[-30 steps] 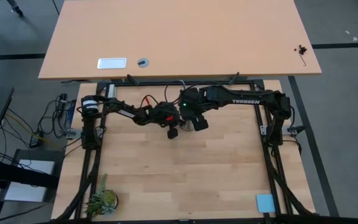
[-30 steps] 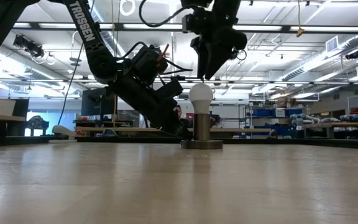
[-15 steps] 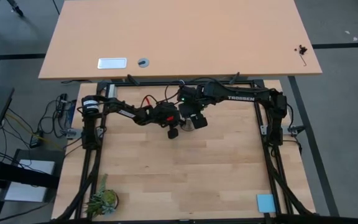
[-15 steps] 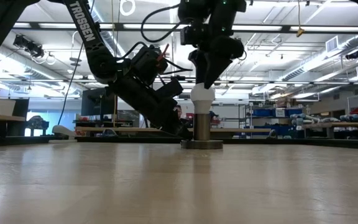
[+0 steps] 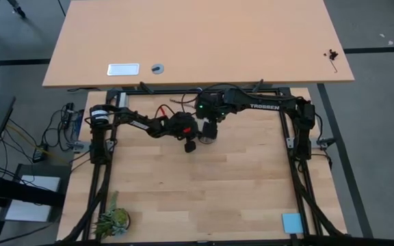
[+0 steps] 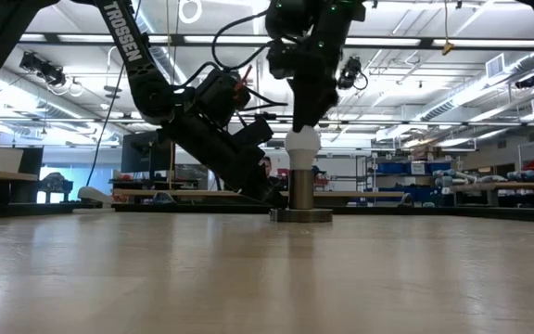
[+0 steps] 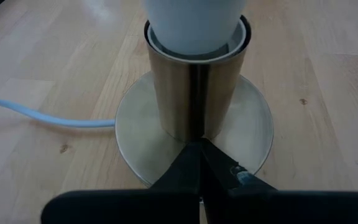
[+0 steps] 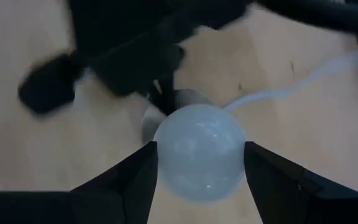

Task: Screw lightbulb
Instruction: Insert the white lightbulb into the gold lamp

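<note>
The white lightbulb (image 6: 302, 145) stands upright with its narrow end in a metal cylinder socket (image 6: 301, 190) on a round base plate (image 7: 253, 118), at the table's far middle (image 5: 206, 135). A white cord (image 7: 36, 115) leaves the socket. My right gripper (image 8: 199, 180) comes from above, its fingers on either side of the bulb's dome (image 8: 199, 152). My left gripper (image 7: 197, 158) is shut, low on the table at the socket's left side (image 6: 274, 197). My left gripper rests its shut fingertips (image 7: 199, 163) on the base plate (image 7: 166, 168) at the foot of the cylinder, slanting down from the table's left. The socket stands upright on the table. My right gripper holds the bulb's rounded dome between its two fingers (image 8: 135, 180), one on each side. The fingers point down from above. The bulb stands upright, its narrow end in the socket (image 6: 301, 172).
A small potted plant (image 5: 113, 220) stands at the near left corner and a blue square (image 5: 291, 222) lies at the near right. A second, larger table (image 5: 197, 41) stands beyond the far edge.
My right gripper has gone down and a little toward the table's left, from just above the bulb to around its dome. The bulb and socket have stayed in place.
</note>
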Controlling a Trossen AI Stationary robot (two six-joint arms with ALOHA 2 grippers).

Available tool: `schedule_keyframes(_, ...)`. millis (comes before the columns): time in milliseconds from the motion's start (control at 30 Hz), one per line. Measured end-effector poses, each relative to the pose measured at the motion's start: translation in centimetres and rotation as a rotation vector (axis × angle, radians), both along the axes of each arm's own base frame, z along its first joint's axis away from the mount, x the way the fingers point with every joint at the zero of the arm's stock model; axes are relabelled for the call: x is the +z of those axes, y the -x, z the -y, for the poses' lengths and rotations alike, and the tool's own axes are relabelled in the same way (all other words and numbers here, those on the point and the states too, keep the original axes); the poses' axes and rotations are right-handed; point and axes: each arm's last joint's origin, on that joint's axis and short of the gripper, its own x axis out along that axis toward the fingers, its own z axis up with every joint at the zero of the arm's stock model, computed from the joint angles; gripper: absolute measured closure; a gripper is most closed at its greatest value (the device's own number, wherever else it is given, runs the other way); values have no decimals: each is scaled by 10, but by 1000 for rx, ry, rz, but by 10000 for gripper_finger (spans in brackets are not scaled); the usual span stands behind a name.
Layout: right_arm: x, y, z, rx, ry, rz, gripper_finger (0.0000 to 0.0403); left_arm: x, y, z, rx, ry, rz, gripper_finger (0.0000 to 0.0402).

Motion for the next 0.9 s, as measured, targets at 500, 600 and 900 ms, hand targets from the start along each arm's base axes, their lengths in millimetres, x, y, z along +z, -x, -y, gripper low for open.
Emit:
schedule_keyframes(500,29,1,-1,132,92,51,123,0,0,0,7,-4,-3,400)
schedule_keyframes(600,35,2,-2,352,157,33,115,0,0,0,7,-5,-2,400)
schedule_keyframes(900,8,1,7,536,117,-27,128,0,0,0,7,-4,-3,400)
